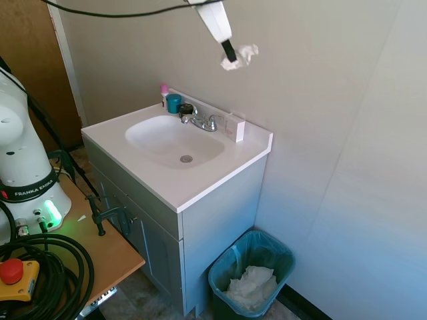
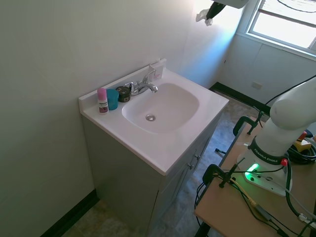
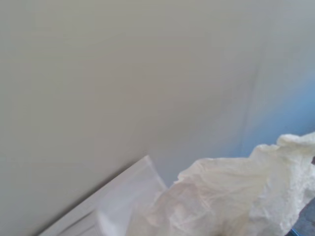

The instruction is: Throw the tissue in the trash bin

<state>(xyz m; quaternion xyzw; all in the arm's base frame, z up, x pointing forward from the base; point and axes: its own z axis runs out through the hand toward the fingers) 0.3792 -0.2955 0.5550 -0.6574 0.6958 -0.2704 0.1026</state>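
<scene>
High near the wall, above the vanity's right end, my gripper (image 1: 230,56) is shut on the tissue (image 1: 241,56), a small crumpled white wad. The second exterior view shows the same gripper (image 2: 211,16) and tissue (image 2: 202,15) at the top of the picture. Close up in the wrist view, the tissue (image 3: 231,196) fills the lower right against the bare wall. The trash bin (image 1: 220,277), dark teal with a blue-green liner, stands on the floor to the right of the vanity, well below the gripper and a little to its right. A heap of white paper (image 1: 253,285) lies inside it.
The white vanity top (image 1: 200,183) carries a sink (image 1: 175,140), a faucet (image 1: 200,121), a teal cup (image 1: 173,103), a pink-capped bottle (image 1: 163,90) and a small white box (image 1: 234,127). The wall is just behind the gripper. A wooden table (image 1: 100,247) stands at the left.
</scene>
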